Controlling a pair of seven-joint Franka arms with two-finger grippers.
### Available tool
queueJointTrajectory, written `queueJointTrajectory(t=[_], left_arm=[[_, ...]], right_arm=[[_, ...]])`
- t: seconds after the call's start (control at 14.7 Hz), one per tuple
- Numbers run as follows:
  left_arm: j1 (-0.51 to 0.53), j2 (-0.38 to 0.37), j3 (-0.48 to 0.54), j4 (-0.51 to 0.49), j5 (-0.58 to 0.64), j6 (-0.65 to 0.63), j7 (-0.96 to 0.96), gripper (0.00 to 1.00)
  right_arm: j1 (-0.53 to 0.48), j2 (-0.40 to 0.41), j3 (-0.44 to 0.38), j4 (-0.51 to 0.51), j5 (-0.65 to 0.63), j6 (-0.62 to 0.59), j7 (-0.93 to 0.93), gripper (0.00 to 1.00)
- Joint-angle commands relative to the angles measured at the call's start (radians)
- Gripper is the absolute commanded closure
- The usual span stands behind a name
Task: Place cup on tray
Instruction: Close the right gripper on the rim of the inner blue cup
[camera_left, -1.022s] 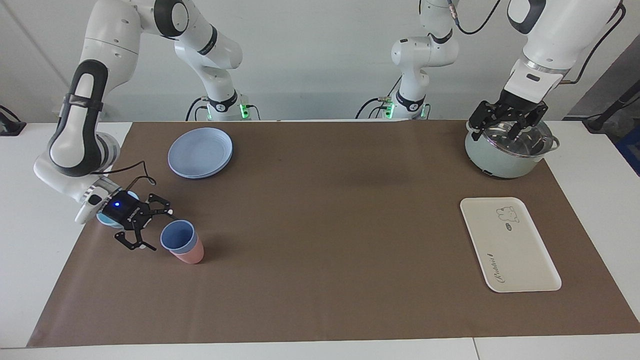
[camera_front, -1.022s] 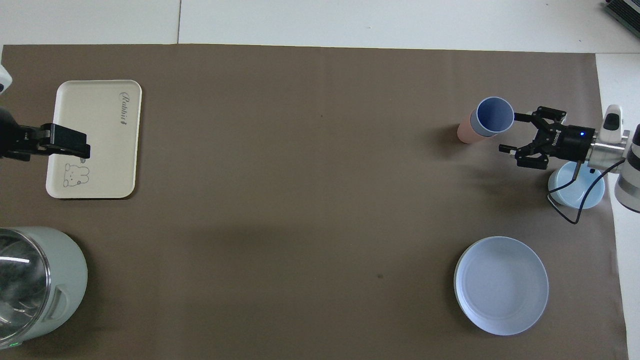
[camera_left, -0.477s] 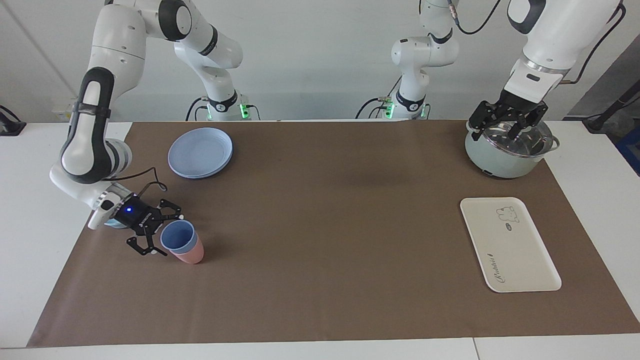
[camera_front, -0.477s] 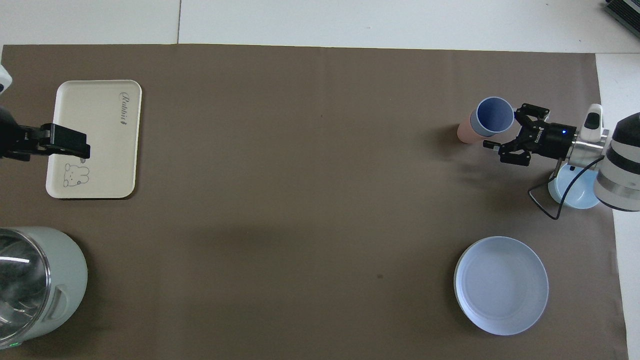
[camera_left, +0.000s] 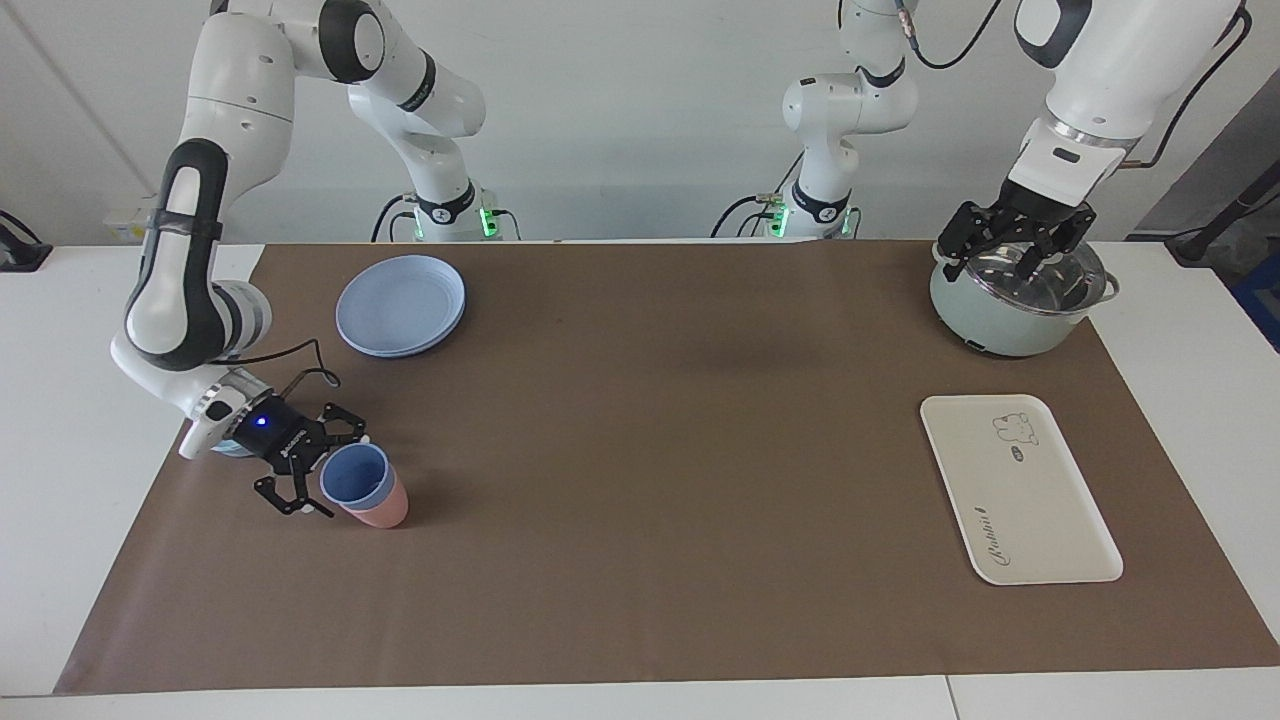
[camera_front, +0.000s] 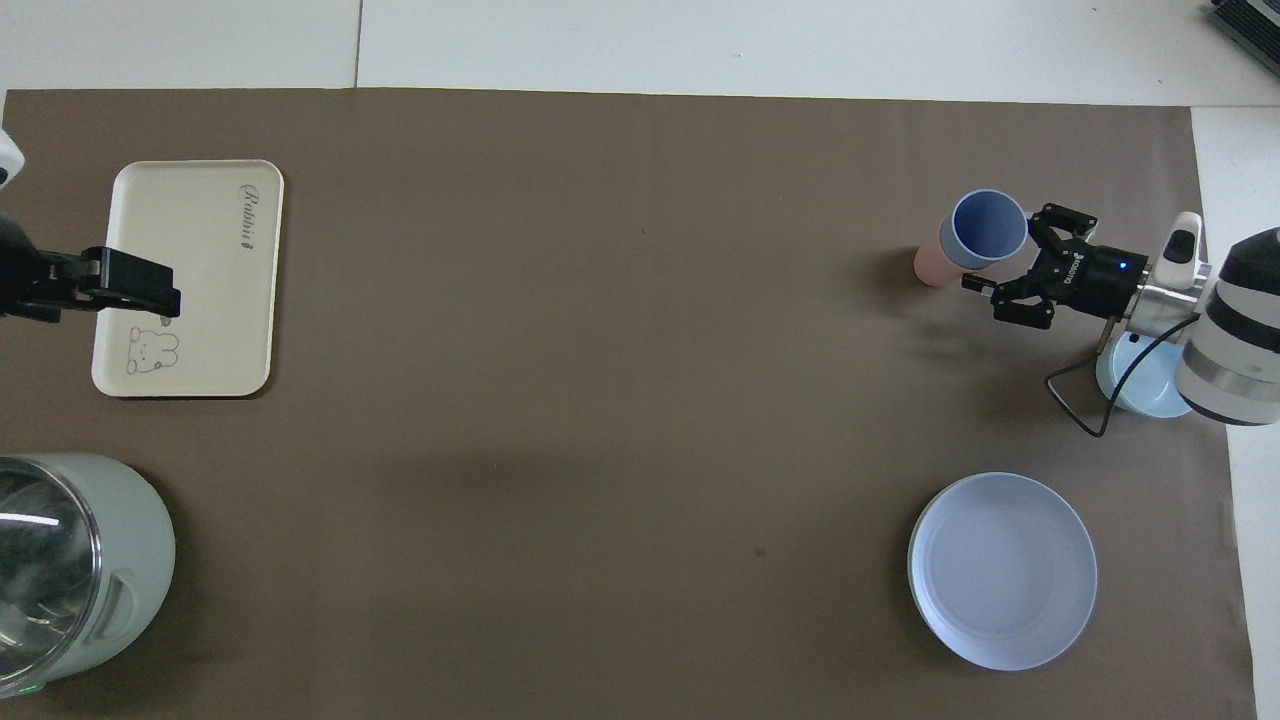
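One brown mat (camera_left: 640, 480) covers white table (camera_left: 60, 400); right tool (camera_left: 318, 472) spread wide beside cup (camera_left: 356, 480).

"rabbit" on the tray (camera_front: 190, 290)

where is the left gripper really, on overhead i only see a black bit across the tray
Observer: The overhead view shows the left gripper up over the flat cream-white rectangular tray, not over the glass lid of the pale-green round pot. That arm waits.
Operator: is the right one down at cup height
Observer: Yes. The right gripper is low, level with the rim of the small periwinkle-blue plastic cup, its fingers open at the cup's side. I cannot tell whether they touch it.
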Motion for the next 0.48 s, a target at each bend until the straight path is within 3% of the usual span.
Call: queueJointTrajectory(t=[0.0,0.41], left_arm=[[0.003,-0.019,-0.001,-0.01,0.016,-0.015,0.0,0.0],[0.003,-0.019,-0.001,-0.01,0.016,-0.015,-0.001,0.0]], right_arm=[[0.013,0.003,0.003,-0.011,0.053,0.032,-0.037,0.0],[0.036,-0.002,0.003,-0.043,0.091,0.043,-0.061,0.0]])
